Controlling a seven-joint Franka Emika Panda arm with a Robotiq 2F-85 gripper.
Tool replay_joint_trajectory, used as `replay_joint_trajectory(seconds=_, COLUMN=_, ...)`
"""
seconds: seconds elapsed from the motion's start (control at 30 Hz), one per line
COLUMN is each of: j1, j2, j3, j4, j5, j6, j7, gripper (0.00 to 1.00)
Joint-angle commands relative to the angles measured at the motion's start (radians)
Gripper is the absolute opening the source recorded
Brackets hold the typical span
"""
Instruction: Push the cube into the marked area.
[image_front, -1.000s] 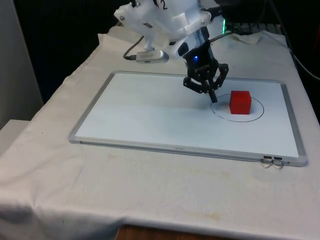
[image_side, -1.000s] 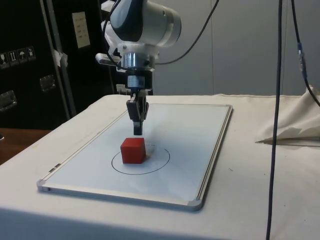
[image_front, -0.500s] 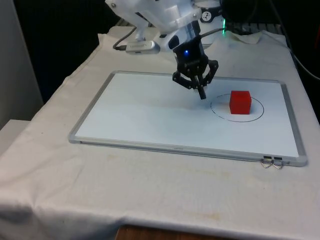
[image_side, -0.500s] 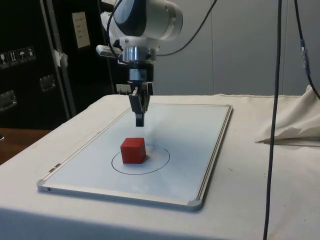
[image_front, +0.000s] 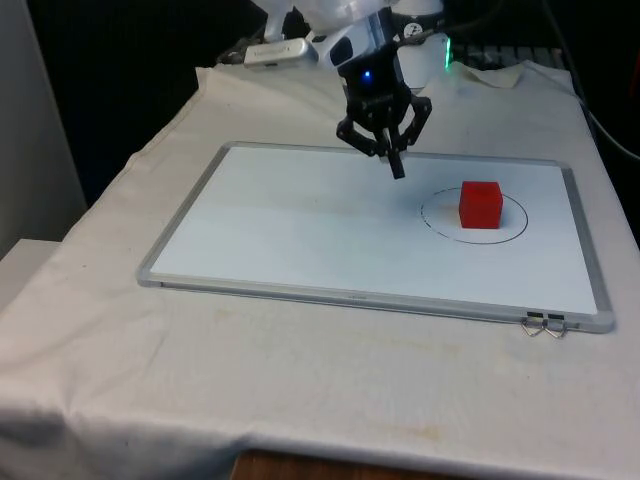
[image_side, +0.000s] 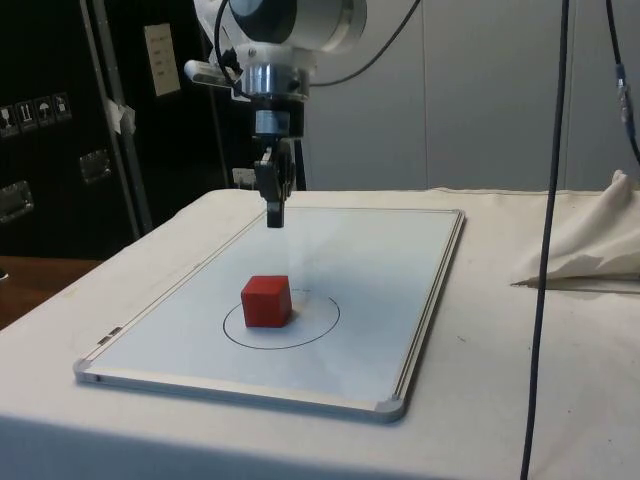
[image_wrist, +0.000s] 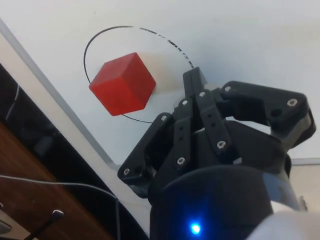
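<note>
Resting inside the black drawn circle (image_front: 474, 214), the red cube (image_front: 481, 204) sits flat on the whiteboard (image_front: 300, 230), which lies on a table covered by a white cloth (image_front: 200, 380). Within the circle the cube sits toward the side facing the front camera, close to the line at about 6 o'clock in the front view and well short of the line at 12 o'clock; in the side view the same offset places it near 9 o'clock of the ring (image_side: 282, 322), with bare board between the cube (image_side: 267, 301) and the line at 3 o'clock. The black gripper (image_front: 397, 170) hangs above the board, apart from the cube, at roughly 10 o'clock from it in the front view; in the side view it (image_side: 275, 220) hangs almost straight above the cube, at about 12 o'clock. Its two fingers are pressed together into a single narrow tip with nothing between them, as the wrist view confirms, where the joined fingertips (image_wrist: 193, 80) point down at the board beside the cube (image_wrist: 123, 83) and the circle (image_wrist: 137, 30). A metal frame edges the board (image_side: 415, 300), and a small wire clip (image_front: 545, 325) lies at its near corner on the front view's right.
</note>
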Motion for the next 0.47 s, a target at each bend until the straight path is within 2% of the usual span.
replay_joint_trajectory(seconds=0.0, j1=0.006, j2=-0.010, j3=-0.009, j4=-0.003, j5=-0.023, j6=-0.007, j7=0.018, gripper=0.00)
replay_joint_trajectory(seconds=0.1, j1=0.005, j2=-0.022, j3=-0.013, j4=-0.002, j5=-0.036, j6=-0.013, j7=0.024, gripper=0.00)
replay_joint_trajectory(seconds=0.13, j1=0.000, j2=-0.022, j3=-0.008, j4=0.000, j5=-0.021, j6=-0.011, j7=0.010, gripper=0.00)
replay_joint_trajectory(seconds=0.2, j1=0.006, j2=-0.032, j3=-0.017, j4=-0.001, j5=-0.049, j6=-0.017, j7=0.030, gripper=0.00)
replay_joint_trajectory(seconds=0.3, j1=0.005, j2=-0.039, j3=-0.018, j4=-0.001, j5=-0.061, j6=-0.016, j7=0.036, gripper=0.00)
replay_joint_trajectory(seconds=0.4, j1=0.004, j2=-0.041, j3=-0.016, j4=-0.001, j5=-0.064, j6=-0.014, j7=0.036, gripper=0.00)
replay_joint_trajectory(seconds=0.43, j1=0.000, j2=-0.040, j3=-0.012, j4=0.001, j5=-0.051, j6=-0.015, j7=0.024, gripper=0.00)
